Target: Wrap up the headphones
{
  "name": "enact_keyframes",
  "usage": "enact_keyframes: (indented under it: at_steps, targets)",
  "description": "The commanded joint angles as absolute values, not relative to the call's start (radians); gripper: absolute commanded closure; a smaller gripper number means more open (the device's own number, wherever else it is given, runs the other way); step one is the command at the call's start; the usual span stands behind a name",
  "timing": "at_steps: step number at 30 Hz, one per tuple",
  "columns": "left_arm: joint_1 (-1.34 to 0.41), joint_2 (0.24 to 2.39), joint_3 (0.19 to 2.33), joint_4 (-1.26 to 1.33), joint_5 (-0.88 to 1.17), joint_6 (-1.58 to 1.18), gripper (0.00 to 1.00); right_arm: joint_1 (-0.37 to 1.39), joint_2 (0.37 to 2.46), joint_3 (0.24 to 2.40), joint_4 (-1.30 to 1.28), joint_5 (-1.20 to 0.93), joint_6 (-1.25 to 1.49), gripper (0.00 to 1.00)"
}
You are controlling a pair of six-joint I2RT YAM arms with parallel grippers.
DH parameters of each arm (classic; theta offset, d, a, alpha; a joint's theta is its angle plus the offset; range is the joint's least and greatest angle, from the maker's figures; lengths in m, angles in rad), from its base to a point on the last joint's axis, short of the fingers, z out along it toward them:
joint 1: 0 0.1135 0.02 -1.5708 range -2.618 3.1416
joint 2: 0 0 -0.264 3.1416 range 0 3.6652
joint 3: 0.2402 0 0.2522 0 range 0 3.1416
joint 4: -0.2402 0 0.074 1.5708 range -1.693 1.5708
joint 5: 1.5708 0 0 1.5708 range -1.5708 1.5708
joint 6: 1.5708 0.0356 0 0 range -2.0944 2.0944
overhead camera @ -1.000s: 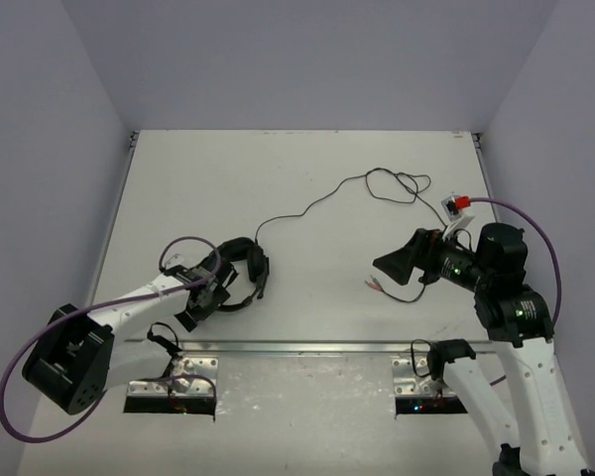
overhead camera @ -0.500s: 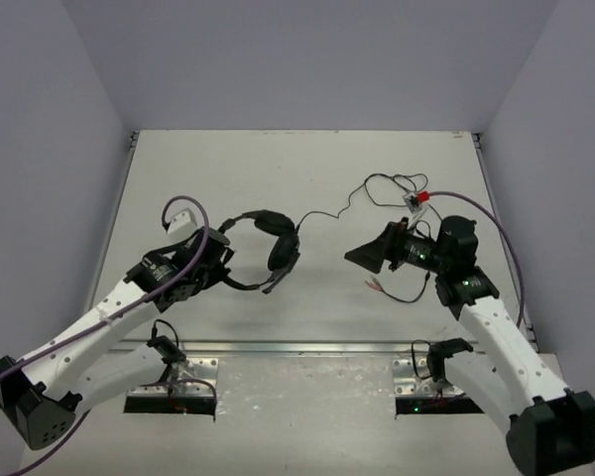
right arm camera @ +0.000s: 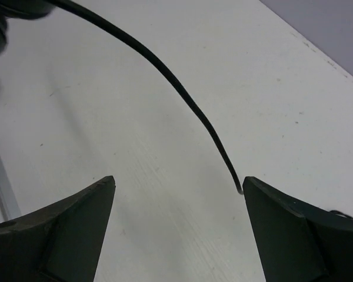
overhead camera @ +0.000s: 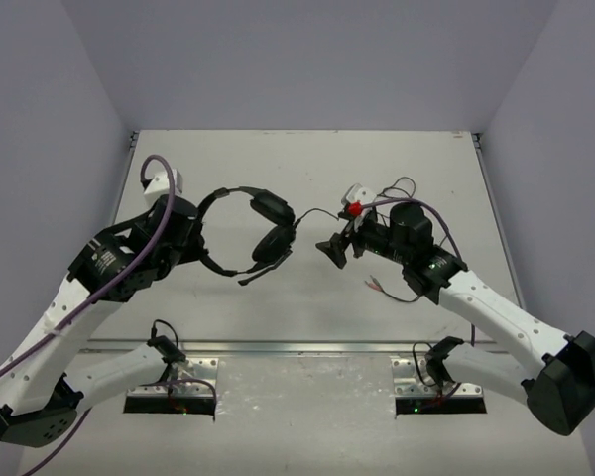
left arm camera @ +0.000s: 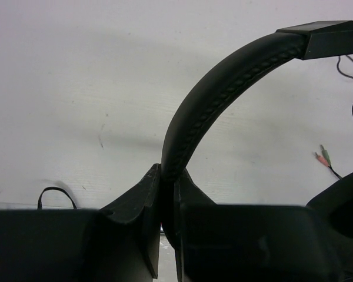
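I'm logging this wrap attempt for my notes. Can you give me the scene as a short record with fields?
left gripper: shut on the headband
right gripper: open, cable between the jaws, ungripped
headphones: apparently raised off the table
plugs: on the table, beside the right arm

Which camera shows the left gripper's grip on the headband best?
Left wrist: the left gripper is shut on the headband, close up. Top external shows the headphones whole but small; right wrist shows mainly cable.
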State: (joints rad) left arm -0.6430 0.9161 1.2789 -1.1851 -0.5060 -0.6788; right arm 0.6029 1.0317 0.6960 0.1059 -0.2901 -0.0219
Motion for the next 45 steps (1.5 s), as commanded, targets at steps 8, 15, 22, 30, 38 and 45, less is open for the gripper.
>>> enact_keyframes:
  at_steps: [8, 15, 22, 30, 38, 45]
  targets:
    - [-0.650, 0.844, 1.397, -1.135, -0.307, -0.549, 1.00, 0.612, 1.108, 0.594, 0.474, -0.150, -0.193, 0.16]
    - [-0.650, 0.821, 1.451, -1.137, -0.281, -0.563, 1.00, 0.611, 1.115, 0.597, 0.529, -0.270, -0.131, 0.62]
    - [-0.650, 0.753, 1.473, -1.032, -0.192, -0.673, 1.00, 0.611, 1.154, 0.583, 0.652, -0.409, 0.040, 0.45]
    - [-0.650, 0.701, 1.425, -0.919, -0.183, -0.817, 1.00, 0.612, 1.297, 0.681, 0.811, -0.552, 0.231, 0.52]
    - [-0.649, 0.680, 1.467, -0.871, -0.297, -0.966, 1.00, 0.643, 1.437, 0.713, 0.939, -0.581, 0.374, 0.91]
    - [-0.649, 0.678, 1.362, -0.743, -0.434, -1.158, 1.00, 0.851, 1.519, 0.824, 0.769, -0.317, 0.273, 0.81]
